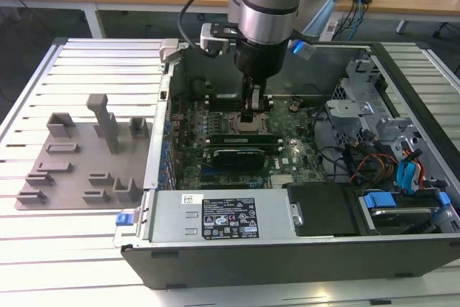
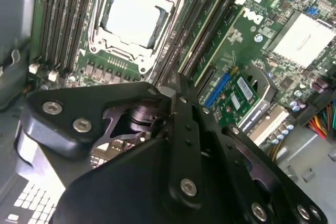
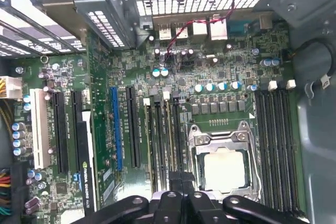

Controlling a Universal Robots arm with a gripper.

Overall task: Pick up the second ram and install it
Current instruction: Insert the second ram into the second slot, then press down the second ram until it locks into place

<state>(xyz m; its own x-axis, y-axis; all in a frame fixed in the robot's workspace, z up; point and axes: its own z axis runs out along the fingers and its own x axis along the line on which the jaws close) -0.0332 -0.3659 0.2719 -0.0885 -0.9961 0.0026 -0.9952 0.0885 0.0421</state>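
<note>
I have the pincer [image 1: 253, 106] pinched narrow on the second ram [image 3: 180, 148], seating it beside the processor socket [image 3: 224, 156]; it needs pressing straight down.

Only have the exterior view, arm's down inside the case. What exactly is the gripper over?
Observer: In the first wrist view the gripper hangs over the bank of memory slots that lies between the processor socket and the blue expansion slot.
Operator: Socket covered?
Observer: No. In both wrist views there is no cooler on it, and the silver processor top sits bare inside the metal frame.
Operator: The other bank of slots?
Observer: The dark slots on the socket's far side look empty in the first wrist view.
</note>
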